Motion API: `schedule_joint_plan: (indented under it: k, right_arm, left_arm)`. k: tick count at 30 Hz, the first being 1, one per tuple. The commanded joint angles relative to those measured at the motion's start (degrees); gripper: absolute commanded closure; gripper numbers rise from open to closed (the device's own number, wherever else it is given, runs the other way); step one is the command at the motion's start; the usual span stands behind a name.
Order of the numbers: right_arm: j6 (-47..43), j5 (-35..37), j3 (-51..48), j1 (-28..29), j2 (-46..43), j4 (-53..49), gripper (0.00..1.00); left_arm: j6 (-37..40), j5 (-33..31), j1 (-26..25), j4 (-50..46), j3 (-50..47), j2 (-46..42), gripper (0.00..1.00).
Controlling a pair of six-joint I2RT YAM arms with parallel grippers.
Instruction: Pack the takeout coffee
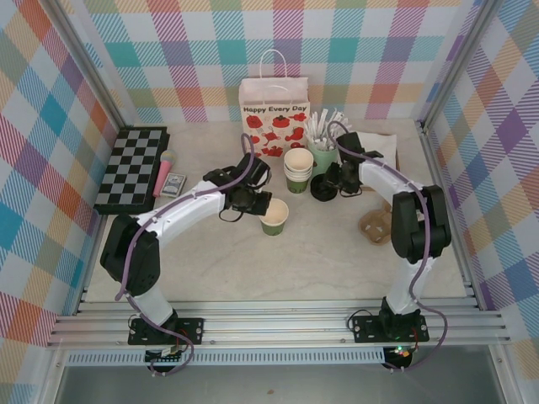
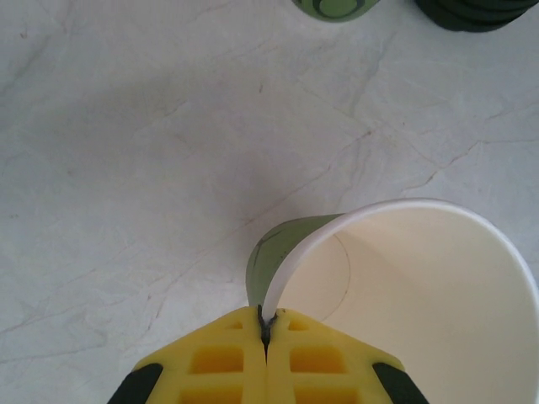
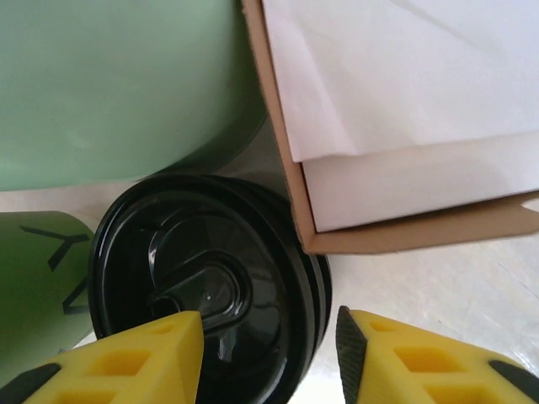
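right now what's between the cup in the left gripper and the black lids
Just bare tabletop between the cup and the black lids, in the top view.

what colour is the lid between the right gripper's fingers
Black; the lid shows best in the right wrist view.

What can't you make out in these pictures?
Right wrist: whether the right gripper grips the black lid; its yellow fingers cover the lid's near rim.
Left wrist: the green cup's right side, cut off by the frame edge.
Top view: the small flat item beside the chessboard, too small to identify.
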Motion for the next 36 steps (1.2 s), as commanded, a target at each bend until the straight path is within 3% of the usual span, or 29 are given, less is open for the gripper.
schedule_joint_plan:
  k: [1,13,22,26,31,36]
  right_arm:
    - [-0.11,3.37,2.45,0.77,1.72,-1.36,0.55]
    - [-1.68,5.53,3.46,1.95,3.24,-2.33,0.67]
    - [-4.27,7.78,3.91,2.57,3.36,-3.27,0.75]
    - [-5.95,9.04,4.16,2.92,3.31,-3.66,0.74]
    - [-7.03,10.10,4.85,3.27,4.42,-4.69,0.64]
    - [-7.60,10.74,5.27,3.79,5.36,-5.03,0.69]
  left_arm:
    - [0.67,-1.65,-0.93,4.19,-2.19,-1.81,0.96]
    - [-0.12,0.61,-0.87,4.49,-2.35,-0.02,0.86]
    - [-0.47,1.29,-0.80,4.29,-1.96,-1.49,0.64]
    - [-0.97,2.29,-0.32,4.76,-2.09,-2.49,0.54]
    - [-1.80,3.27,0.47,5.59,-2.39,-3.34,0.50]
    - [-2.70,3.20,0.73,6.36,-2.97,-3.61,0.49]
